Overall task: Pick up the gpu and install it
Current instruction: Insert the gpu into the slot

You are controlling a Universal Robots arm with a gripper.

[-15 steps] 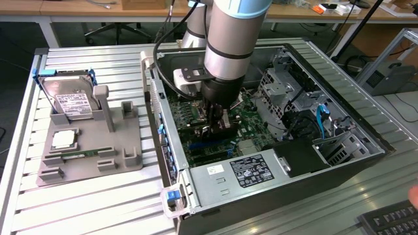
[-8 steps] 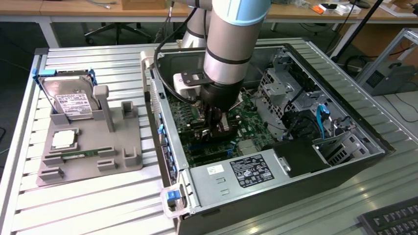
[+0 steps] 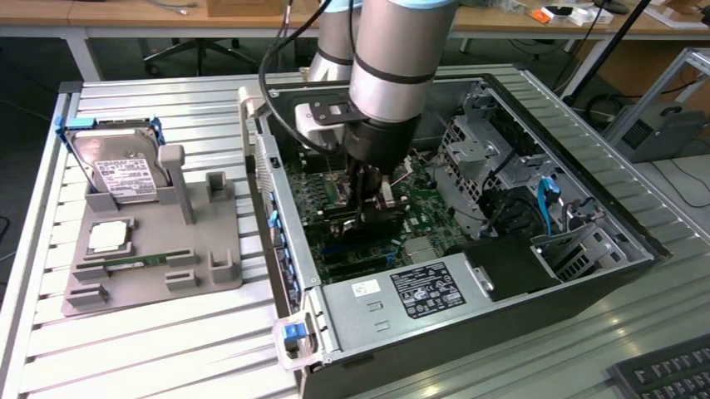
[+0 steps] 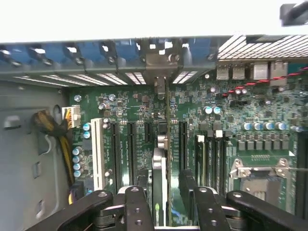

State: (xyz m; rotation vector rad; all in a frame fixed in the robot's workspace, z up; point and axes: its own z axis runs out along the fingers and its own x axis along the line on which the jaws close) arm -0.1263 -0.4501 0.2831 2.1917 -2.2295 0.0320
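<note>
The gpu (image 4: 160,166) stands on edge in an expansion slot of the green motherboard (image 4: 250,144). I see it from above as a thin strip, with its silver bracket (image 4: 160,60) against the case's rear wall. My gripper (image 4: 166,195) straddles the card with one black finger (image 4: 139,202) on each side; the jaws are open, with a gap showing between the card and the other finger (image 4: 197,199). In the exterior view the gripper (image 3: 372,212) reaches straight down into the open computer case (image 3: 577,249), low over the motherboard.
A grey fixture tray (image 3: 211,249) at the exterior view's left holds a hard drive (image 3: 122,176), a CPU (image 3: 108,237) and a RAM stick (image 3: 139,263). Inside the case sit the power supply (image 3: 416,295), a drive cage (image 3: 488,158) and blue cables (image 3: 546,204). A keyboard (image 3: 666,374) lies nearby.
</note>
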